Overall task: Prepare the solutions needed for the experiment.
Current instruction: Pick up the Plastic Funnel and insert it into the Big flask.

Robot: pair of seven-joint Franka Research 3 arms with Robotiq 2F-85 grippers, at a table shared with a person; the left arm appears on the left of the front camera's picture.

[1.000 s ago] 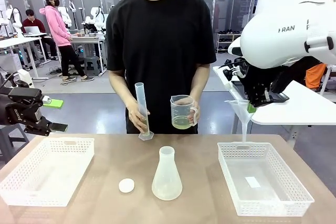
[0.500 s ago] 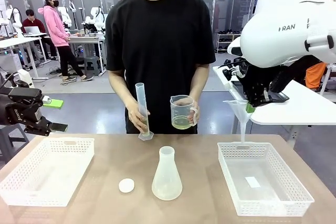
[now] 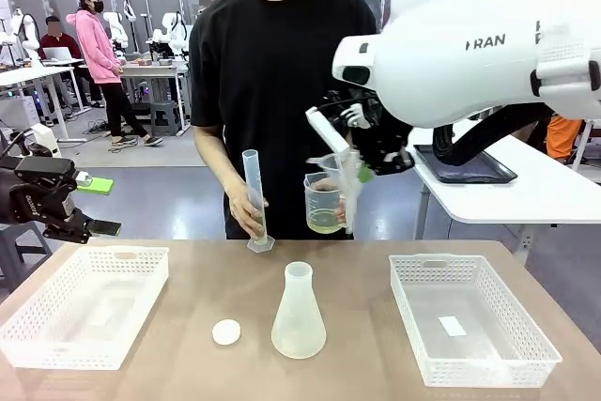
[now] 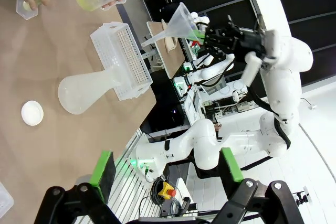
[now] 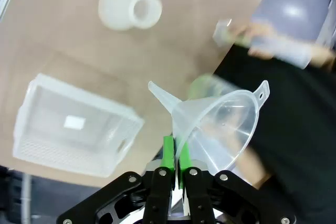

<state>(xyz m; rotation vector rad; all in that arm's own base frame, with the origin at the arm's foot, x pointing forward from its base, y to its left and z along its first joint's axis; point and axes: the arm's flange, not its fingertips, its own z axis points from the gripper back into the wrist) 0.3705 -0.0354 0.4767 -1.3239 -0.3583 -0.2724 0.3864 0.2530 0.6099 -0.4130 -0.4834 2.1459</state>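
Left gripper (image 3: 99, 206): fingers stood released, empty, beside white basket (image 3: 56, 331). Conical flask (image 3: 299, 316) stood upright mid-table. Yellow solution (image 3: 325, 223) sat in measuring jug (image 3: 319, 192), held by person (image 3: 282, 63). Right gripper (image 5: 173, 153): fingers clenched, grasping funnel (image 5: 220, 119) near jug.

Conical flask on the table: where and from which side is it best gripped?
Probably grip the conical flask by its narrow neck, jaws level, from the robot's left. It stands upright; its wide base looks too broad to span. The left gripper is open and free; the right gripper is shut on the funnel.
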